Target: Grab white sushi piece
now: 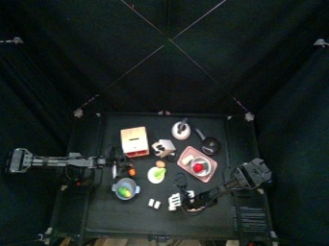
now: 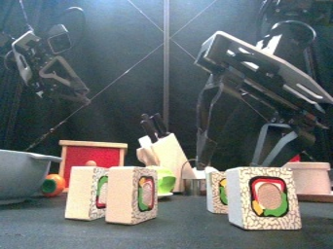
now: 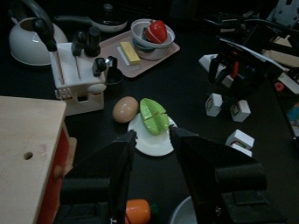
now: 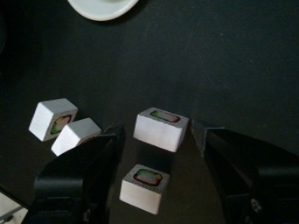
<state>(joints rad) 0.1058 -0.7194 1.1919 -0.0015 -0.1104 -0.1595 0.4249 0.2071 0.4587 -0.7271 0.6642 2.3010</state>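
- Black curtains enclose the small table (image 1: pixel 108 188).
- Right gripper (image 4: pixel 158 140) hovers over a white sushi piece (image 4: pixel 160 128), jaws apart.
- Left gripper (image 3: pixel 152 140) hangs with jaws apart.

Four white sushi pieces (image 2: pixel 130 194) up front, black arm (image 2: pixel 267 73) overhead, red box (image 2: pixel 92 154) behind.

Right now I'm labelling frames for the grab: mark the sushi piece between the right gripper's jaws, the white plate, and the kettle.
sushi piece (image 4: pixel 162 128), right wrist view, on its white top face.
white plate (image 4: pixel 105 7), right wrist view, on its bare rim.
kettle (image 3: pixel 30 39), left wrist view, on its white body.
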